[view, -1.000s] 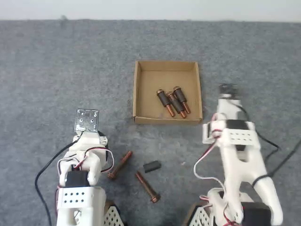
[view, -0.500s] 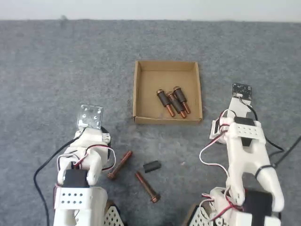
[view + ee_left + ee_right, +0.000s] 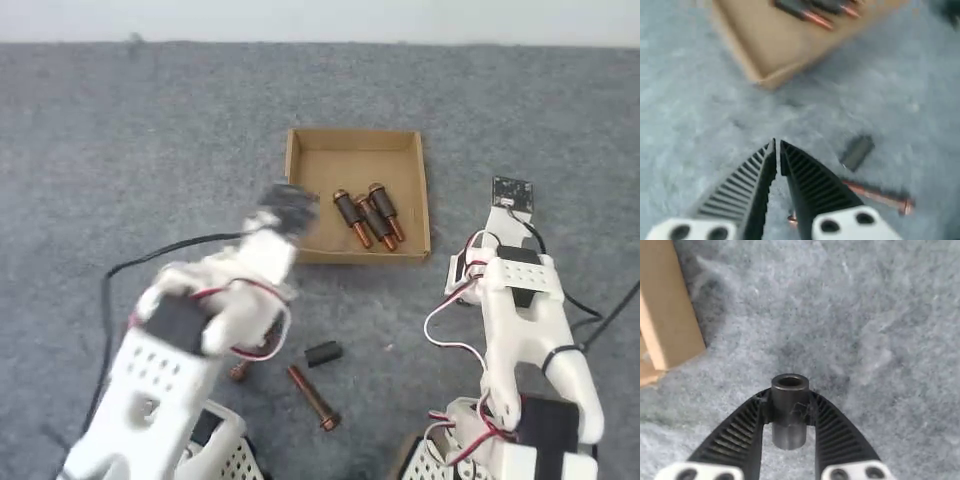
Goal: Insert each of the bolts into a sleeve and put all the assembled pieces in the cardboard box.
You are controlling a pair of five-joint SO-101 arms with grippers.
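Sleeve point(image 3: 789, 427), dark and upright, is clamped in the right pincer point(image 3: 788, 399), at 4 o'clock from the cardboard box point(image 3: 293, 200). Left pincer point(image 3: 776, 146) is closed, holding nothing. A loose sleeve point(image 3: 322, 353) and bolt point(image 3: 313, 396) lie at the box's 6 o'clock.

Left arm point(image 3: 200, 320): stretched forward, angled in toward my centre line, wrist point(image 3: 272, 240) leading. Left gripper point(image 3: 777, 145): pointing down and ahead, toothed fingers point(image 3: 805, 172) pressed nearly together with only a thin slit between the tips, nothing in them. Right arm point(image 3: 520, 310): out on my right flank, forearm pointing straight ahead, wrist point(image 3: 505, 220) pitched downward. Right gripper point(image 3: 789, 399): fingers clamped on both sides of a sleeve point(image 3: 789, 427), held upright, its open bore facing the wrist camera.
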